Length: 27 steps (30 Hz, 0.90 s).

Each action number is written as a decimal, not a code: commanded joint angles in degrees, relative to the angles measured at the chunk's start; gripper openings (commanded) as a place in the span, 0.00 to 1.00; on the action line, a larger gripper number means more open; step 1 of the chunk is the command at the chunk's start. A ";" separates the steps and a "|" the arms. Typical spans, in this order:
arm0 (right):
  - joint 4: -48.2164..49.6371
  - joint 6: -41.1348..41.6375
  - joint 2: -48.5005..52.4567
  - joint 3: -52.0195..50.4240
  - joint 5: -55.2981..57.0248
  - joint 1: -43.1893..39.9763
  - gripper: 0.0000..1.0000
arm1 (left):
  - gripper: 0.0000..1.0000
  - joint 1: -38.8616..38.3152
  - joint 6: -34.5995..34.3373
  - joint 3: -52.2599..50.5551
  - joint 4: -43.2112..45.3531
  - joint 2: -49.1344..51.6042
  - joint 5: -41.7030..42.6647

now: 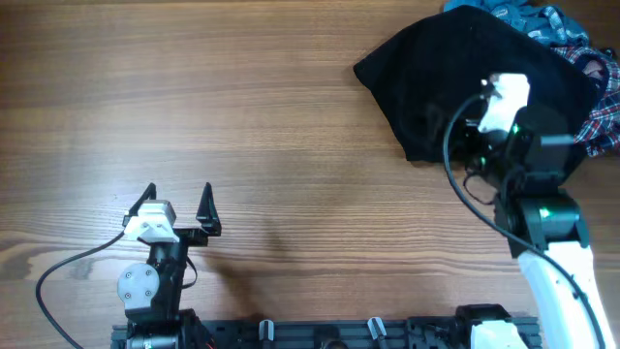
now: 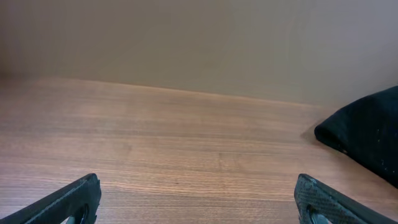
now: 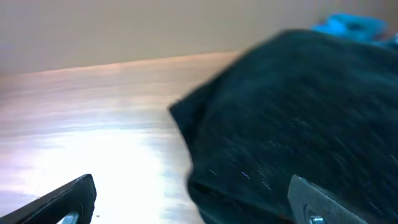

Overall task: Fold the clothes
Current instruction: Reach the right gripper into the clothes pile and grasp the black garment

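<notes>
- The left hand (image 1: 177,194) sat low at the near left of the counter (image 1: 252,116), with its two fingers spread wide and nothing between them.
- Below that hand there was only wood grain. The clothes lay well apart from it, far across at the right back corner.
- In the left wrist view, one rounded edge of the black garment (image 1: 446,68) showed at the far right, resting flat on the counter beyond the right-side finger.
- The right hand (image 3: 196,202) hung over the black garment, with its fingers also held wide apart and gripping nothing.
- In the right wrist view, the garment's dark, fuzzy bulk filled the right half, and its folded edge ran between the two fingers. I could not tell whether either finger touched the cloth.
- A teal-blue garment (image 1: 504,10) peeked out behind the black one at the back edge.
- A red-blue plaid garment (image 1: 603,107) lay bunched against its right side.
</notes>
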 commanded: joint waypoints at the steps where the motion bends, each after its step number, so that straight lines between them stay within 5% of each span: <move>1: 2.73 -2.34 0.15 2.51 -8.24 -0.26 1.00 | 1.00 0.37 0.87 -0.39 -0.15 -0.42 -0.35; 16: -36.20 0.04 12.20 30.53 5.73 -4.81 1.00 | 1.00 0.37 0.68 -0.39 -0.13 -0.42 -0.33; 19: -38.12 0.04 11.91 32.48 5.84 -6.12 1.00 | 1.00 0.35 -0.61 -0.39 0.20 -0.42 2.49; 23: -37.81 -0.13 8.90 33.20 5.77 -7.65 1.00 | 1.00 0.35 -1.44 -0.39 1.60 -0.42 18.27; 27: -37.86 -2.51 7.10 33.20 3.76 -8.57 1.00 | 1.00 0.35 -7.69 -0.28 2.38 1.79 20.09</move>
